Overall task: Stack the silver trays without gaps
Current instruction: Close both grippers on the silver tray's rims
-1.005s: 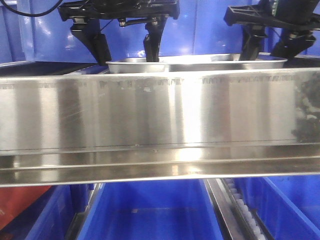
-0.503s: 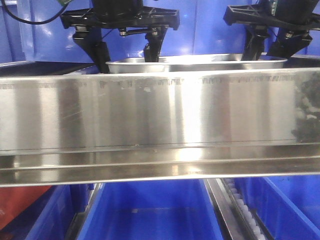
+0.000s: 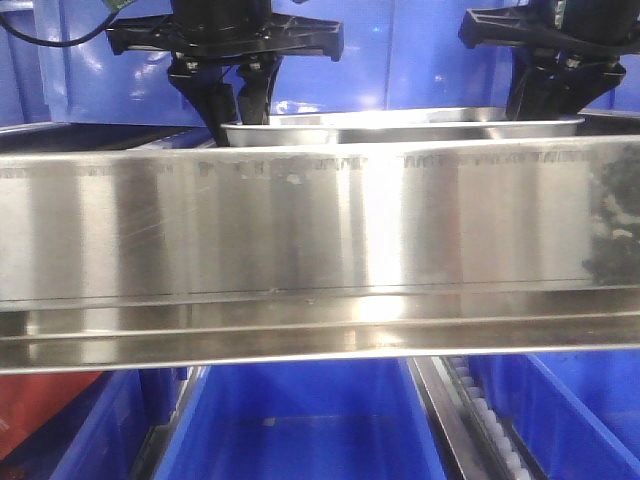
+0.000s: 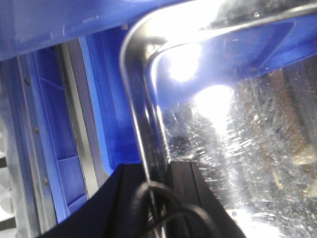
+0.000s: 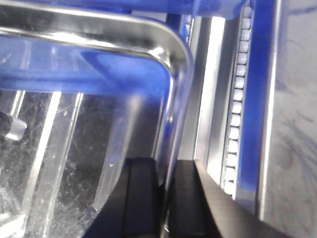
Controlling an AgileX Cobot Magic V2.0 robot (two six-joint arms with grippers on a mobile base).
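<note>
Behind the shelf rail (image 3: 320, 220), the front view shows the silver tray (image 3: 400, 127) held at both ends. Left wrist: the left gripper (image 4: 156, 172) clamps its rim. Right wrist: the right gripper (image 5: 165, 168) seemingly does too, so uneven lowering could wedge it tilted.

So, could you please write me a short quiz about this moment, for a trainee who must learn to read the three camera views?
1. True or false: the left tool is shut on the silver tray.
2. In the front view, what hides the lower part of the tray? A) the brushed-steel rail; B) a red cloth; C) a cardboard box.
3. Fill in: the right tool grips the tray by its ____.

Key: 1 true, as the left wrist view shows the rim between the closed fingers; 2 A; 3 rim, close to a rounded corner.
</note>
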